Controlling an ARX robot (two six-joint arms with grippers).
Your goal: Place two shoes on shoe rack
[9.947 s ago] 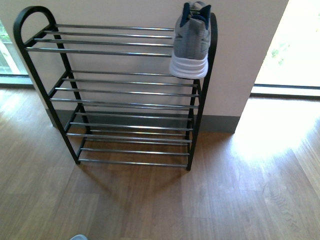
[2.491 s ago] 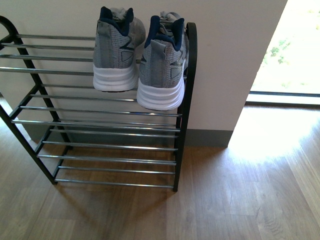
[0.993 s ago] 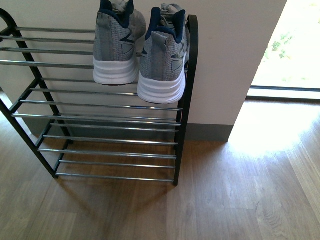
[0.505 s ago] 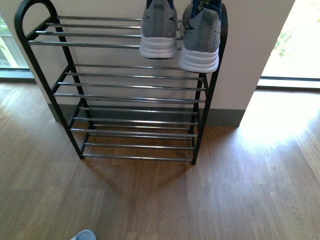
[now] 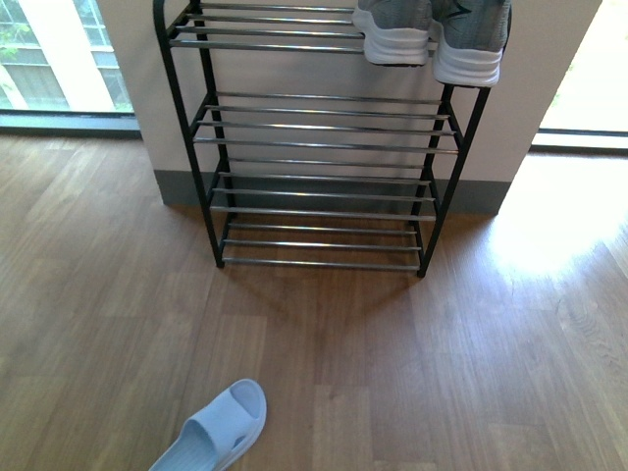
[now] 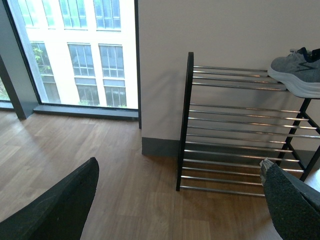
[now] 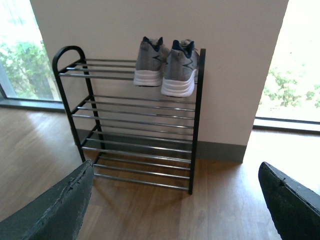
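Note:
Two grey knit shoes with white soles stand side by side on the top tier of the shoe rack [image 7: 195, 125], at its right end, heels toward me: one shoe [image 7: 149, 67] and the other [image 7: 180, 72]. In the front view only their heels show, one [image 5: 394, 39] beside the other [image 5: 469, 54], above the rack [image 5: 211, 186]. The left wrist view shows one shoe [image 6: 295, 75] side-on on the rack [image 6: 189, 120]. My left gripper [image 6: 180, 202] and right gripper [image 7: 175, 205] are both open, empty, and well back from the rack over the floor.
A pale blue slipper [image 5: 218, 432] lies on the wooden floor near me, left of centre. The rack backs against a white wall with a grey skirting [image 5: 177, 186]. Floor-length windows [image 6: 75, 50] flank the wall on both sides.
The view has pulled back and swung left: the rack now sits higher and further off, the shoes are cut off at the top edge, and the blue slipper has come fully into view.

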